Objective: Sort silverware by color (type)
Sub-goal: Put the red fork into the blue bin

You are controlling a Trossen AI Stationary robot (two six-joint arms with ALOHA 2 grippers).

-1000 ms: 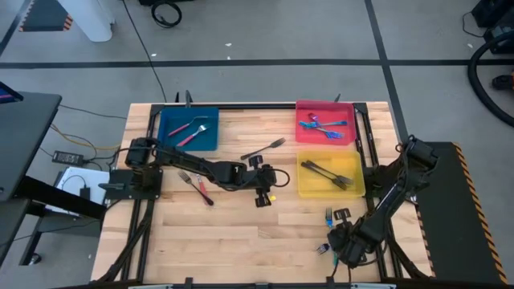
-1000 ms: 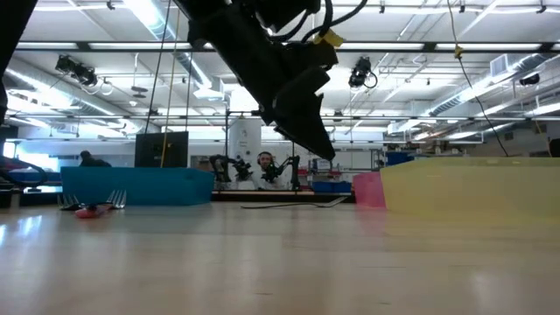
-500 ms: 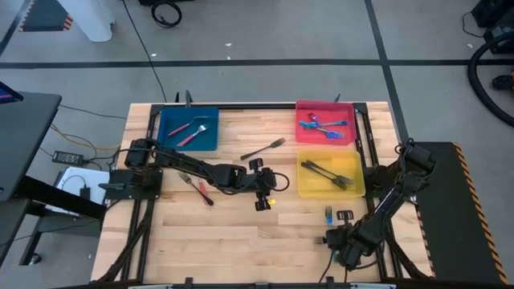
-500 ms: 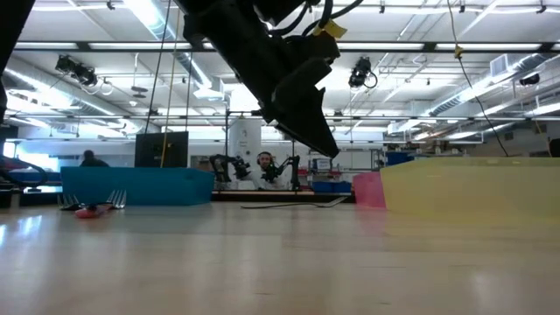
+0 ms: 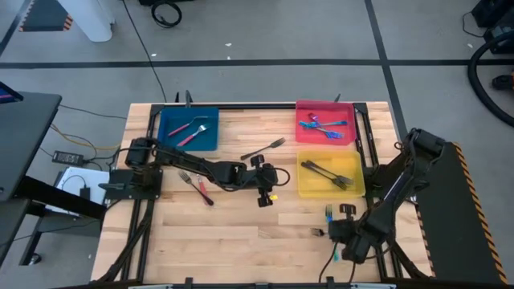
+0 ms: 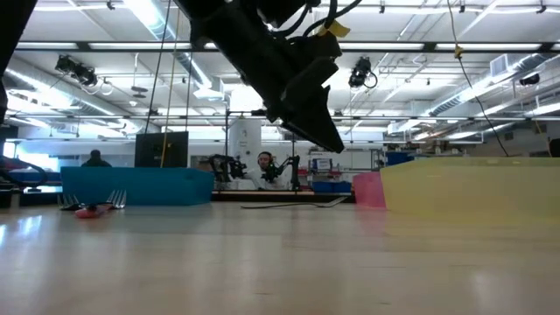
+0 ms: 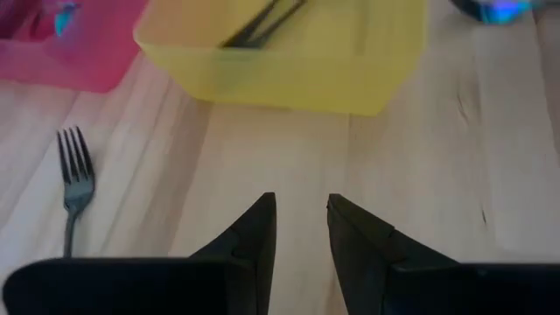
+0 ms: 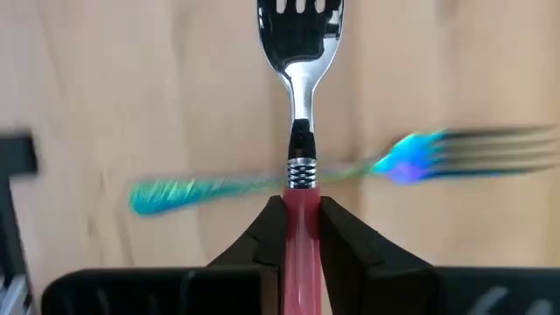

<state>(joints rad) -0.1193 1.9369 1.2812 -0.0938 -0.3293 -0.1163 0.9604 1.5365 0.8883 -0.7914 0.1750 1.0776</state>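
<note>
In the right wrist view my right gripper [image 8: 293, 229] is shut on a red-handled fork [image 8: 297, 105], silver tines pointing away. A blue iridescent fork [image 8: 394, 162] lies crosswise on the wood beneath it. Seen from above, the right gripper [image 5: 323, 233] is near the table's near right corner. My left gripper [image 5: 271, 183] hovers at mid-table, open by a narrow gap [image 7: 302, 223] and holding nothing. A dark grey fork [image 5: 265, 148] lies flat beyond it. A dark fork and a red one [image 5: 195, 186] lie at the left. My right gripper pinches the red fork's handle [image 8: 297, 203] between its two fingers, just behind the ribbed collar. The fingers lie along the fork, so neck and tines stick out past the tips. The fork appears lifted off the wood, crossing above the blue fork.
Blue tray [image 5: 173, 138] at far left holds red forks. Red tray [image 5: 325, 106] at far right holds blue forks. Below it, the yellow tray [image 5: 309, 189] holds dark forks. Bare wood lies along the near side. People and equipment show beyond the table in the low view.
My right arm has shifted at the near right corner, its gripper moving a little away from the near edge with the red fork in its fingers. My left gripper has stayed almost in place above mid-table.
</note>
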